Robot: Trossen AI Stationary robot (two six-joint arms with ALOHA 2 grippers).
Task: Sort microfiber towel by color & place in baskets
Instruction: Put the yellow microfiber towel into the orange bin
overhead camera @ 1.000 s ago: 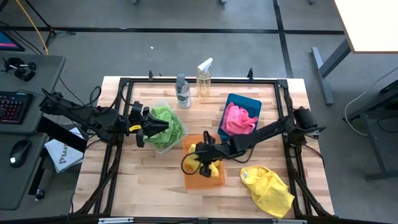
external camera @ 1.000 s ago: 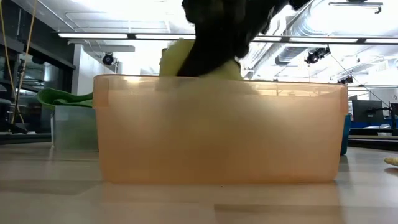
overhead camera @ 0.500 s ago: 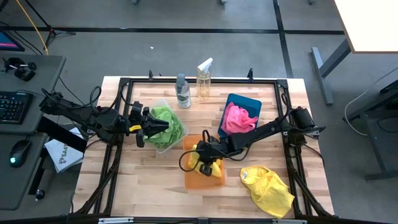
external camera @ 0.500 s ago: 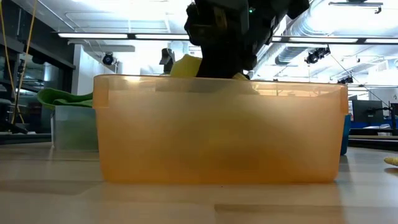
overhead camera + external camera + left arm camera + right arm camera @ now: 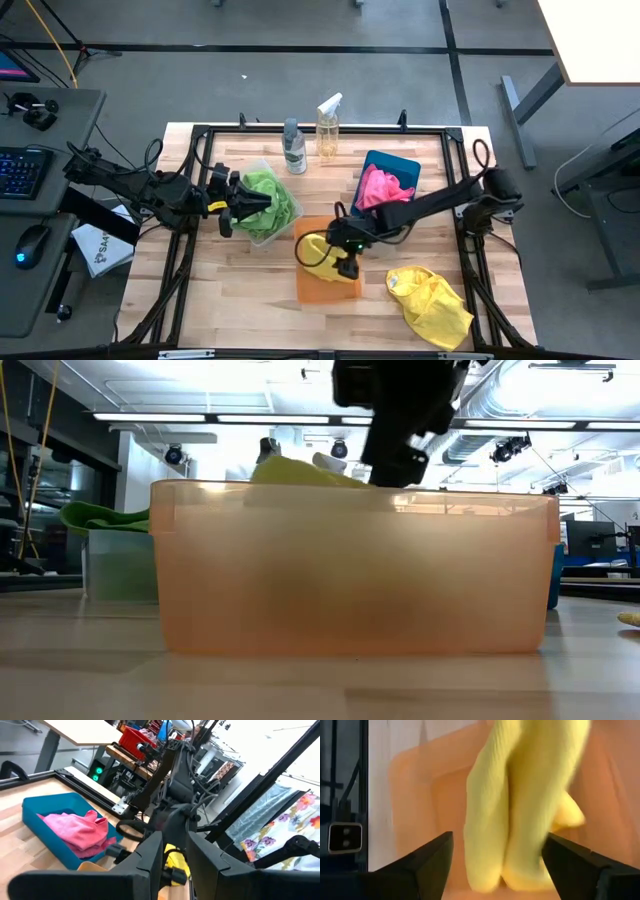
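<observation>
A yellow microfiber towel (image 5: 318, 254) lies bunched in the orange basket (image 5: 326, 288), and its top (image 5: 296, 470) shows above the rim. My right gripper (image 5: 347, 258) hangs open just above it; the fingers (image 5: 427, 862) stand apart on either side without touching it. Left of it, my left gripper (image 5: 250, 203) waits over the clear basket (image 5: 262, 236) of green towels (image 5: 272, 198). Its fingers (image 5: 150, 865) stand a little apart with nothing between them. A pink towel (image 5: 383, 190) lies in the blue basket (image 5: 398, 162). Another yellow towel (image 5: 432, 300) lies loose on the table near the front right.
Two spray bottles (image 5: 293, 147) (image 5: 328, 125) stand at the table's far edge behind the baskets. A black frame (image 5: 200, 135) runs around the tabletop. Bare wood lies in front of the orange basket and at the front left.
My right gripper has opened and let go of the yellow towel. It has then drawn back toward the table's right. The towel has dropped and settled in the orange basket.
</observation>
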